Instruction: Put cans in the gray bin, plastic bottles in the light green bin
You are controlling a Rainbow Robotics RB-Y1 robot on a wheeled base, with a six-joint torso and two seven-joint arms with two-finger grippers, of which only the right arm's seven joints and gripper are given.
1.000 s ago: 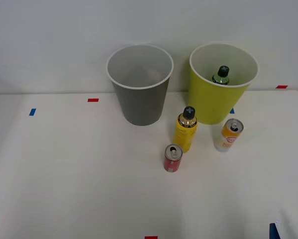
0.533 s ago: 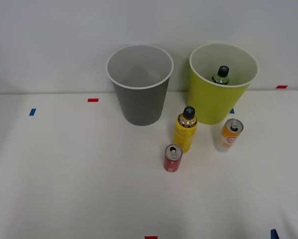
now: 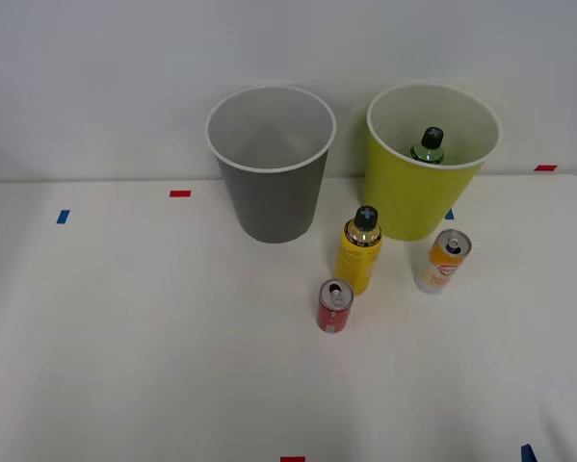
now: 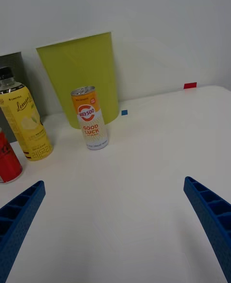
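**Q:** Facing what, and with the pincer how?

**A:** I am holding the right gripper [image 4: 115, 215] spread wide and empty; the orange and white can [image 4: 90, 118] is standing ahead of it, beside the light green bin [image 4: 82, 71].

**Q:** Handling?

**A:** Probably light, thin-walled, slick; I am favouring a gentle mid-body grasp.

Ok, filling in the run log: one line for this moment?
right gripper: open, holding nothing | green-label bottle: in light green bin | gray bin: no cans | yellow-label bottle, red can, orange can: on table
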